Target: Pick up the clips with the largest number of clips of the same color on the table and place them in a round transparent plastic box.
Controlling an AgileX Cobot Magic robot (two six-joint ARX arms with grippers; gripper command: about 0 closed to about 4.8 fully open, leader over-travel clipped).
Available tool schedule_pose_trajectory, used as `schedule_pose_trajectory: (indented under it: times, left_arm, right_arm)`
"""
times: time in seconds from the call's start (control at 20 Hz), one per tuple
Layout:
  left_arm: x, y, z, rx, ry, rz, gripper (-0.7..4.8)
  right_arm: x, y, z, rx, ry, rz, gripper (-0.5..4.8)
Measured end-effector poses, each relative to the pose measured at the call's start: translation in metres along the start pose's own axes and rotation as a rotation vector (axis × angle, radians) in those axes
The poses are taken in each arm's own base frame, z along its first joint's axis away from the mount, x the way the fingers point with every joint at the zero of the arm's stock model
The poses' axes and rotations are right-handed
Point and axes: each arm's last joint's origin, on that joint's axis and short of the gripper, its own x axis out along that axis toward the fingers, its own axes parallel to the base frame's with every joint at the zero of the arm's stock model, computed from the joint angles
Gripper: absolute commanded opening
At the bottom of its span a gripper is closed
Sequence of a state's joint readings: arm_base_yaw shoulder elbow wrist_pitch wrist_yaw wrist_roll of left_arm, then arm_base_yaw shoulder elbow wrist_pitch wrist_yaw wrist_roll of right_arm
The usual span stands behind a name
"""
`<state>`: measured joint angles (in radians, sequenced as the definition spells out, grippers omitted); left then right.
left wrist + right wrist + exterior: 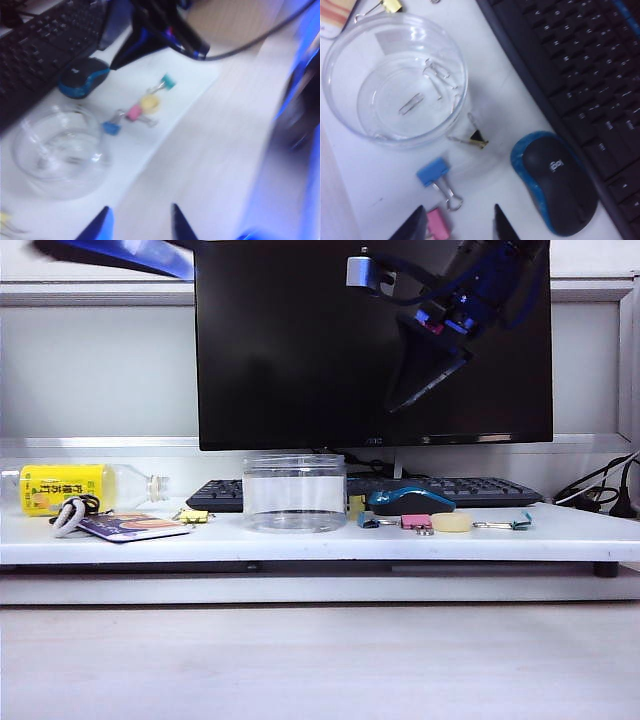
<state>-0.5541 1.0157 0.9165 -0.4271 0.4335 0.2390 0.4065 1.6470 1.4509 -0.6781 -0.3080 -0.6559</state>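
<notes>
The round transparent plastic box (295, 493) (395, 80) (60, 150) stands mid-table with thin wire pieces on its floor. Pale-yellow clips lie around it: one by the card (193, 515) (392, 5), one against the box's wall (479, 141) (357, 505); a round pale-yellow thing lies right of the mouse (451, 523) (150, 102). My right gripper (457, 225) (405, 395) hangs high in front of the monitor, open and empty, above the pink clip. My left gripper (140, 222) is open and empty, high over the table's front edge. Its arm (120, 252) is a blue blur at the top left of the exterior view.
A blue clip (432, 171) (368, 521), a pink clip (439, 222) (416, 523) and a teal clip (520, 523) lie near the blue-black mouse (410, 500) (555, 182). Behind are the keyboard (450, 488) and monitor (300, 340). A yellow-labelled bottle (70, 487) and a card (130, 527) lie left.
</notes>
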Motion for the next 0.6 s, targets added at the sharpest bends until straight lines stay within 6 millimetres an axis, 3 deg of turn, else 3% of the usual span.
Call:
schedule_pose_trajectory:
  times: [0.2,0.4,0.6]
  left_arm:
    - [0.034,0.000,0.020,0.124,0.162,0.076,1.61]
    - [0.046,0.010,0.030,0.130,0.202,0.119,1.61]
    - [0.045,0.010,0.033,0.170,0.189,0.109,1.61]
  right_arm:
    - [0.007,-0.002,-0.001,0.002,0.004,0.006,1.71]
    - [0.022,-0.005,-0.004,0.007,0.002,0.031,1.71]
    - [0.045,-0.008,-0.011,0.018,0.012,0.073,1.71]
